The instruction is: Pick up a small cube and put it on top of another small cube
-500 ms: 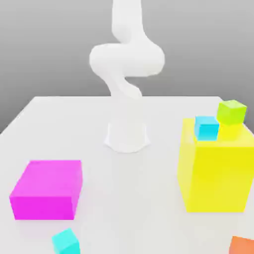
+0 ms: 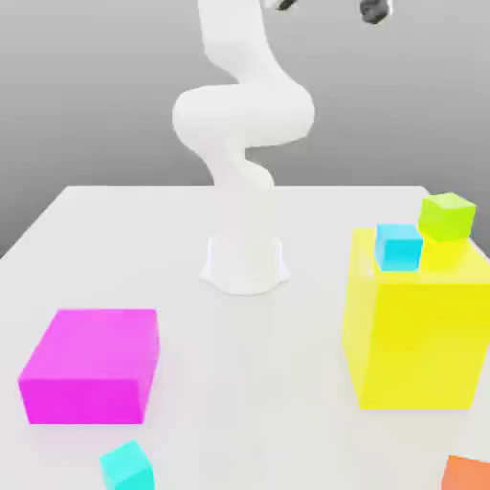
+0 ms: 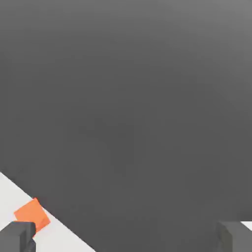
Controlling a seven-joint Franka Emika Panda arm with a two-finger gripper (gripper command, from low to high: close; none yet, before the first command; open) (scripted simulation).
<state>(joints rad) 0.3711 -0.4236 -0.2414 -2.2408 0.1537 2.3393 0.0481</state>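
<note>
Grey backdrop behind the bench (image 2: 287, 364): we note fingers (image 2: 329, 6), open and empty, newly come into sight, presumably heading for the orange-red cube (image 2: 467, 474) near its edge.

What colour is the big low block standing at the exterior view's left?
Magenta: the block shows best in the exterior view.

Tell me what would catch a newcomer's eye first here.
Likely first is the tall yellow block at the exterior view's right, bearing a blue cube and a lime-green one. The flat magenta block at the exterior view's left comes next, then the white arm rising behind them.
</note>
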